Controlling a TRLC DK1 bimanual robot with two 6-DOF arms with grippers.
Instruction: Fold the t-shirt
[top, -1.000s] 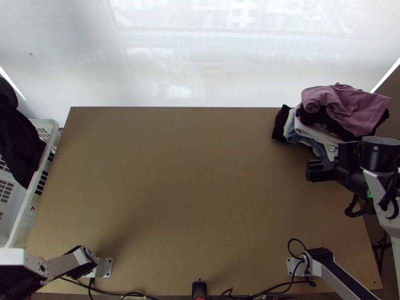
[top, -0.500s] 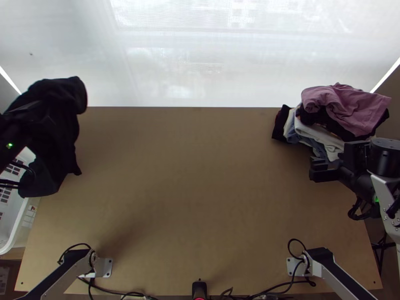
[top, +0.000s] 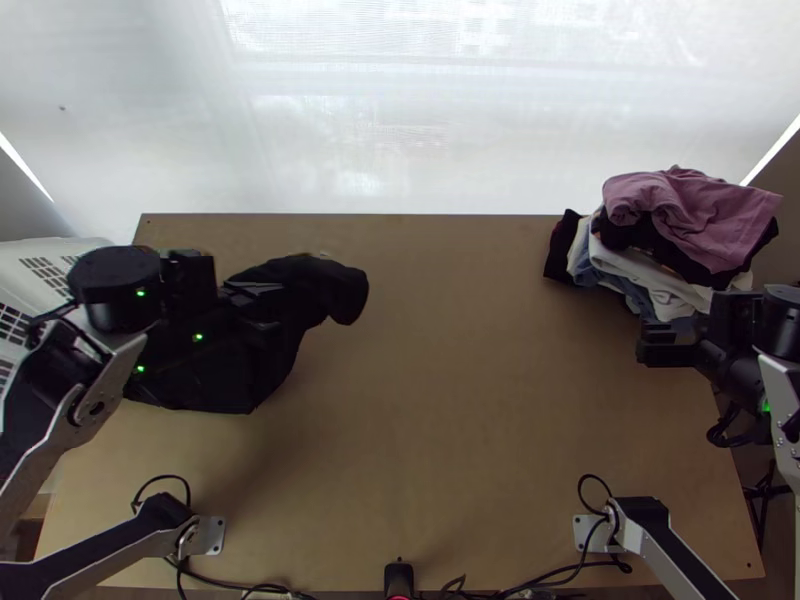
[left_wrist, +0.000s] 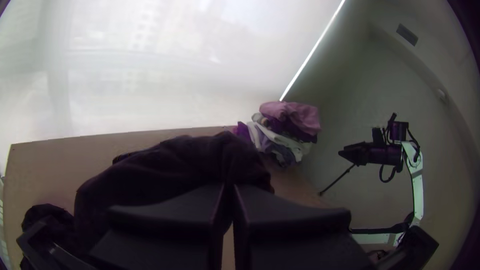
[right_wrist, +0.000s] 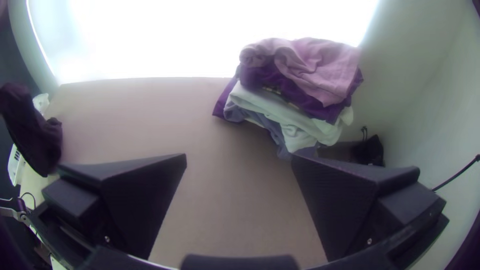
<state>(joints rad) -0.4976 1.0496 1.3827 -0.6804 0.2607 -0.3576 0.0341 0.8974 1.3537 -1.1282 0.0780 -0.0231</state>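
T-shirt (top: 335, 287): bunched, no folds made, spreading + folding left to be done tbh
Left gripper (left_wrist: 229, 187): pinched narrow on it
Right gripper (right_wrist: 239, 156): spread wide, nothing held, well apart

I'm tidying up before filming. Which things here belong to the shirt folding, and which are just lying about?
In the job:
Dark garment, bunched, presumably the t-shirt
Left tool, shut on it
Right tool, open
Table

Lying about:
Clothes pile, far right corner
White basket, left edge
Small black device, near edge
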